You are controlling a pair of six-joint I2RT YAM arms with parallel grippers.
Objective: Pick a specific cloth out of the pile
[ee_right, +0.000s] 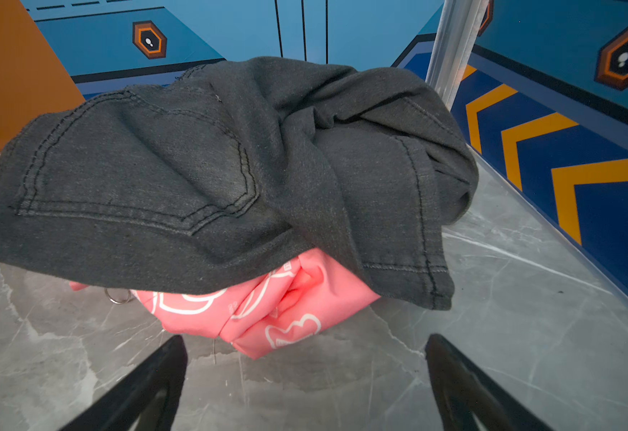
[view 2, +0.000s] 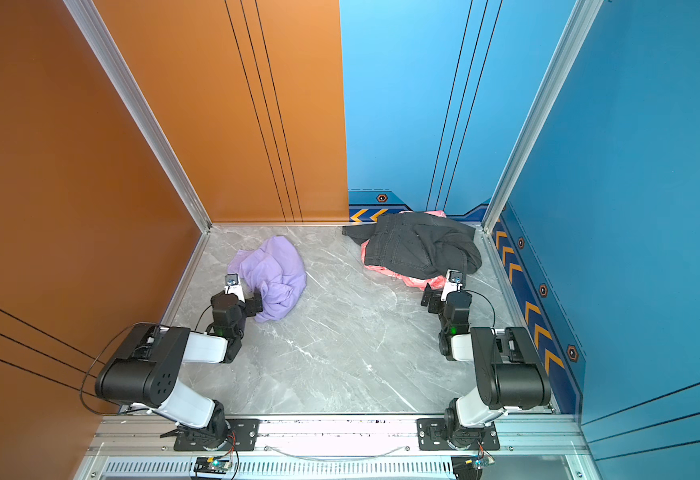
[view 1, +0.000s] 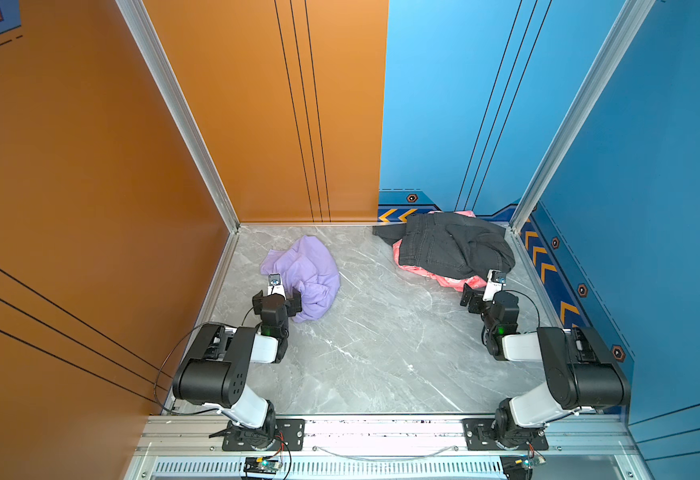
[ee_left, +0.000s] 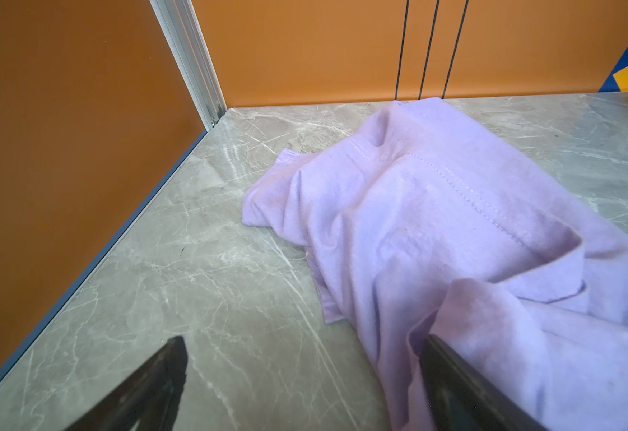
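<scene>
Both top views: purple cloth [view 1: 306, 270] [view 2: 275, 266] crumpled on grey surface [view 1: 381, 332], right ahead of left claw [view 1: 276, 297] [view 2: 236, 299] and well apart from pile [view 1: 448, 245] [view 2: 414, 245]. Pile just ahead of right claw [view 1: 485, 291] [view 2: 443, 293].

Left wrist: left claw [ee_left: 305, 373] spread wide, gripping nothing. Cloth [ee_left: 435, 209] ahead, one fold against one finger, other finger over bare surface.

Right wrist: right claw [ee_right: 305, 373] spread wide, empty. Dark jeans [ee_right: 193, 168] draped over pink garment [ee_right: 278, 317], just ahead of fingertips; strip of bare surface between.
</scene>
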